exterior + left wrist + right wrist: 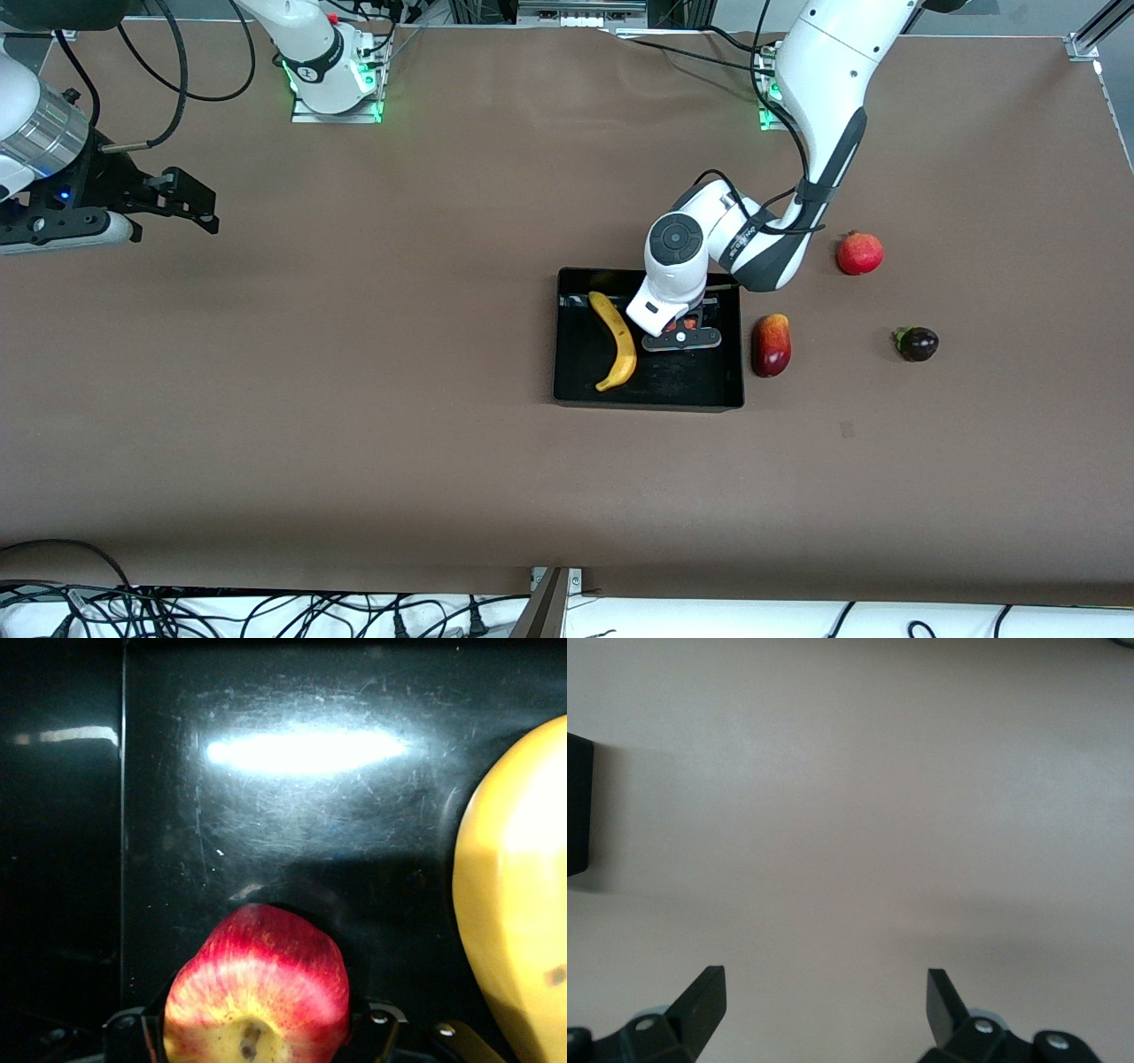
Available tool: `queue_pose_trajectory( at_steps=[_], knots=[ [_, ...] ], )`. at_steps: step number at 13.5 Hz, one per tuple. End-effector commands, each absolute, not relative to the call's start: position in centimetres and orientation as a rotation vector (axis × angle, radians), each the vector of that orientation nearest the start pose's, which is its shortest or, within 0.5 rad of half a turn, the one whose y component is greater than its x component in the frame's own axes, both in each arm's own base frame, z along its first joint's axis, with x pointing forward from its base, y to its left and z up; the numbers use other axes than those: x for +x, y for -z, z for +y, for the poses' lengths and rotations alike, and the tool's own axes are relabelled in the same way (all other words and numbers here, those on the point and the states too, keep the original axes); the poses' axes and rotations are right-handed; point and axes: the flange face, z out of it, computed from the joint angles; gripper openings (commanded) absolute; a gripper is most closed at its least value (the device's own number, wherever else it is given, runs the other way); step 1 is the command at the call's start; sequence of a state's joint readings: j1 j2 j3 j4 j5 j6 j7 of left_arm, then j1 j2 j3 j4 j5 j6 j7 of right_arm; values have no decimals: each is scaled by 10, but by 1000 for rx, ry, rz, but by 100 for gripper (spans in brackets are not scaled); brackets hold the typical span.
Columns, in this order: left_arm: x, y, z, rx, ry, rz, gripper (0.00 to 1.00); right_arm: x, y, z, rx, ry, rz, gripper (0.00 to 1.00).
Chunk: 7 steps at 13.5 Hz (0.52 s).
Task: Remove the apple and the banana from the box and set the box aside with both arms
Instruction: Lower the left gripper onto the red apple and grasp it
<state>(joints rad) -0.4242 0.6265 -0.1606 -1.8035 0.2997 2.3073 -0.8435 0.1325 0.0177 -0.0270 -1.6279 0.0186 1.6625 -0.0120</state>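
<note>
black tray point(576, 390) has bare floor beside banana point(617, 341); my left pincer point(682, 335) pinches the apple point(257, 992) there; right pincer point(824, 1001) waits spread over bare desk point(354, 425).

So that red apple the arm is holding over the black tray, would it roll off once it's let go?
Probably a little: the apple is round and smooth, and the tray floor looks glossy. Its low walls and the banana would likely stop it.

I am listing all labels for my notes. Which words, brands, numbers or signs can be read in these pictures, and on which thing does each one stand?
There are none that can be read.
Left arm: a small dark print on its white wrist housing, too small to read.
Banana, apple, black tray, the three fruits on the table: no label shows.
Right gripper: no marking.
</note>
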Motion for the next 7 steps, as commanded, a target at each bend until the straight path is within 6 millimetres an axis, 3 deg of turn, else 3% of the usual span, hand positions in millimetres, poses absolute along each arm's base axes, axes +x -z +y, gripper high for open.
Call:
queue_pose_trajectory(
  at_steps=[1, 2, 5, 6, 7],
  knots=[
    [543, -210, -343, -2986, 36, -123, 17, 560, -603, 61, -3101, 24, -182, 100],
    [552, -230, -344, -2994, 71, -139, 17, 561, -603, 61, -3102, 26, -182, 100],
    [589, -301, -322, -2906, 10, -166, 19, 560, -603, 61, -3101, 24, -182, 100],
    [599, -321, -305, -2890, -18, -118, 19, 561, -603, 61, -3100, 26, -182, 100],
    [611, -334, -276, -2883, -47, -70, 19, 560, -603, 61, -3101, 24, -182, 100]
  ],
)
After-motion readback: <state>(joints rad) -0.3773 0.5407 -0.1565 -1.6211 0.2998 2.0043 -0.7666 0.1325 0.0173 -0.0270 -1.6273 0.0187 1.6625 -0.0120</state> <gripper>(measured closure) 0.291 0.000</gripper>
